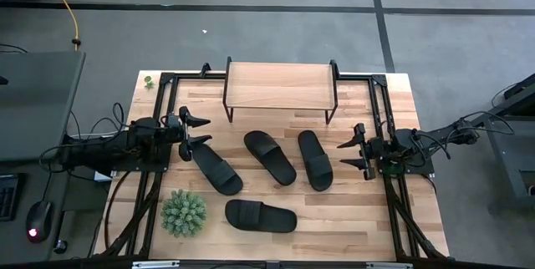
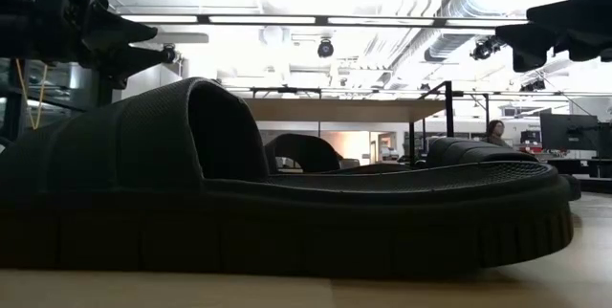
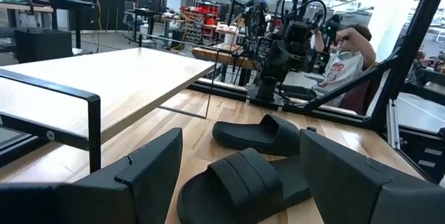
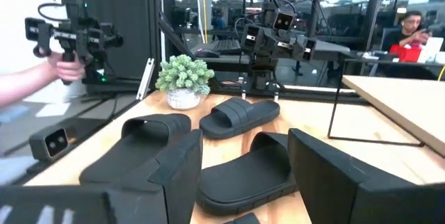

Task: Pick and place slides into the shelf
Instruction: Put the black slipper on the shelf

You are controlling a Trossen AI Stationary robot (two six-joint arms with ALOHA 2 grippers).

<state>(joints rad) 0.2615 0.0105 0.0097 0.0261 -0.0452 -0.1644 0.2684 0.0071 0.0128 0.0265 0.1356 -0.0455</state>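
Both arms are dark, nearly black, built of blocky jointed segments with loose black cables trailing behind. The left gripper (image 1: 196,129) and right gripper (image 1: 351,154) each carry two matte black wedge-shaped fingers (image 3: 142,172), seemingly plastic.

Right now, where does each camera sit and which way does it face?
High: overhead, looking down; both arms, shelf, four slides, plant.
Low: at tabletop, facing the room; nearest slide fills it, grippers at the upper corners.
Left wrist: faces across the table; own open fingers, right arm beyond.
Right wrist: faces back; own open fingers, left arm beyond.
Shared: both wrist views show slides and shelf.
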